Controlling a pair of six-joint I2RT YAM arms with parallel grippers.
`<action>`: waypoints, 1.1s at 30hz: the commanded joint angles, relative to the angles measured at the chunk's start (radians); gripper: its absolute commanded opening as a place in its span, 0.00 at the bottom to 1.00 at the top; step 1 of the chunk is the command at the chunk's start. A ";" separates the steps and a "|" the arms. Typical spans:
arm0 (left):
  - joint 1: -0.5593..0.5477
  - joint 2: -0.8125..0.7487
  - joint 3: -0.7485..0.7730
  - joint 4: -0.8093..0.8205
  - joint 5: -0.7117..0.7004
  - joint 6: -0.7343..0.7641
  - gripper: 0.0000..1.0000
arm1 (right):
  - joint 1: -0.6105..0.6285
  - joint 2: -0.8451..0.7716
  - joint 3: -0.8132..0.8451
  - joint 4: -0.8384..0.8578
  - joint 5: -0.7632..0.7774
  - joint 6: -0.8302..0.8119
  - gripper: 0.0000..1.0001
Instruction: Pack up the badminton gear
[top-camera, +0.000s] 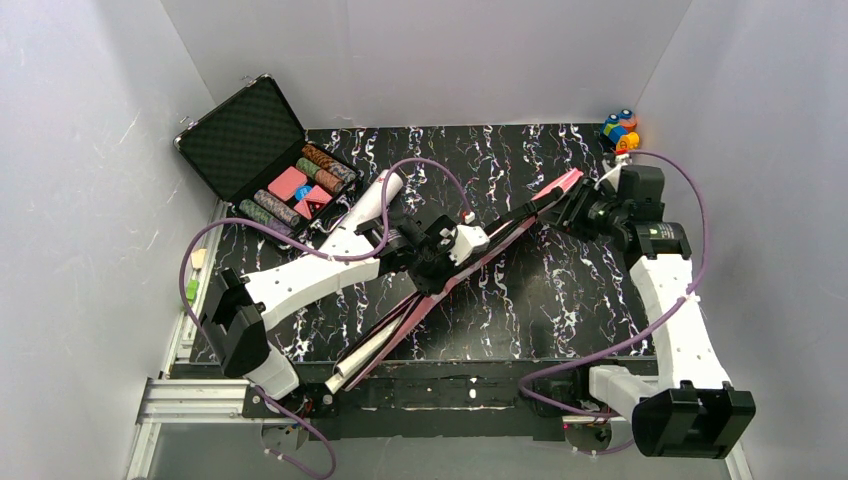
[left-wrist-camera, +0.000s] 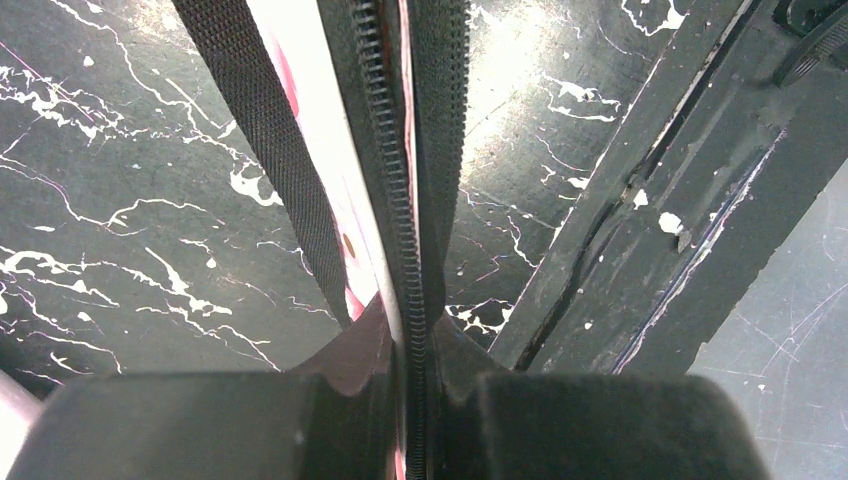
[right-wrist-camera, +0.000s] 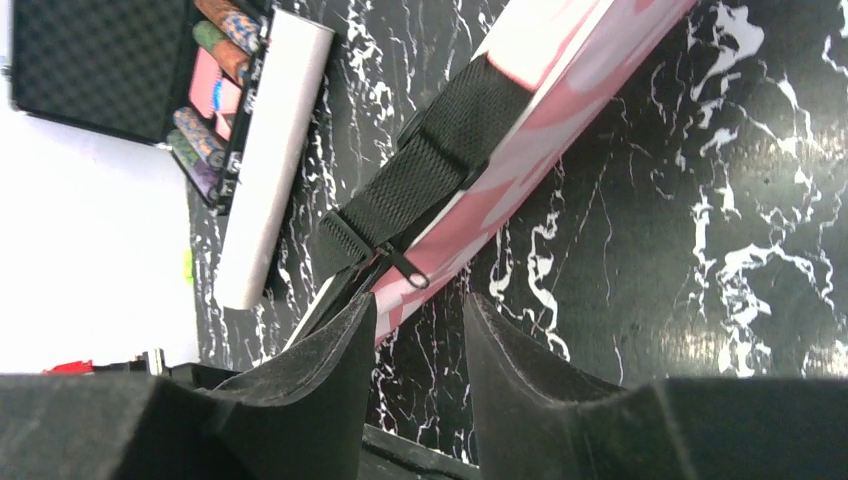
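Note:
The pink cover (top-camera: 408, 322) lies slantwise across the black marbled table, from the near edge up to the far right. My left gripper (top-camera: 447, 268) is shut on its black zipper edge (left-wrist-camera: 385, 150) near the middle, with the black strap (left-wrist-camera: 270, 150) running beside it. My right gripper (top-camera: 568, 208) stands open at the cover's far end. In the right wrist view the zipper pull (right-wrist-camera: 405, 268) lies just ahead of the gripper (right-wrist-camera: 420, 300), with nothing between the fingers. The long white tube (top-camera: 373, 198) lies beside the chip case. Rackets and shuttlecocks are hidden.
An open black case of poker chips (top-camera: 250, 140) sits at the far left, its chips showing in the right wrist view (right-wrist-camera: 215, 85). A small multicoloured toy (top-camera: 620, 130) stands in the far right corner. A white end (top-camera: 345, 368) pokes out by the cover's near tip.

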 joint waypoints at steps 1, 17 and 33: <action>0.005 -0.061 0.058 0.027 0.037 0.016 0.00 | -0.096 0.025 -0.055 0.210 -0.279 -0.027 0.45; 0.011 -0.062 0.069 0.021 0.047 0.023 0.00 | -0.142 0.100 -0.157 0.408 -0.481 0.054 0.45; 0.016 -0.064 0.077 0.014 0.044 0.023 0.00 | -0.143 0.117 -0.200 0.447 -0.489 0.104 0.30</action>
